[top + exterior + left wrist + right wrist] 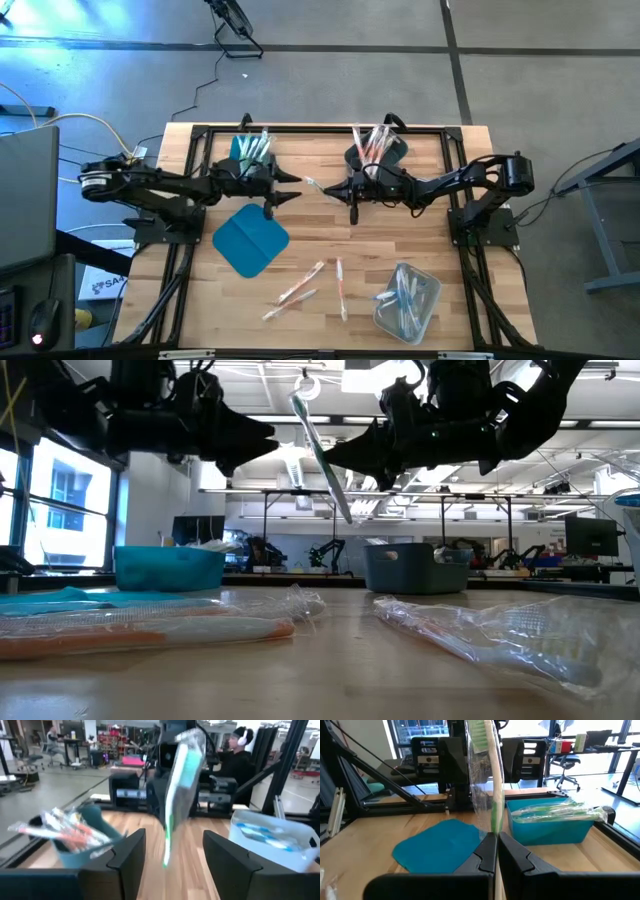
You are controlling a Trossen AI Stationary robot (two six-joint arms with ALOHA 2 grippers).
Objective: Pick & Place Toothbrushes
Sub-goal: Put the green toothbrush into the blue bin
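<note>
at centre frame the right claw (322, 186) is clamped on a green wrapped toothbrush (490, 780), holding it above the table (430, 240); the left claw (290, 195) is moving, open, opposite; a thin grip near the middle could let it swing or slip during handover.

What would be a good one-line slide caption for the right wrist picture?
Right gripper shut on a wrapped green toothbrush, held upright above the wooden table, between a flat teal lid and a teal bin.
</note>
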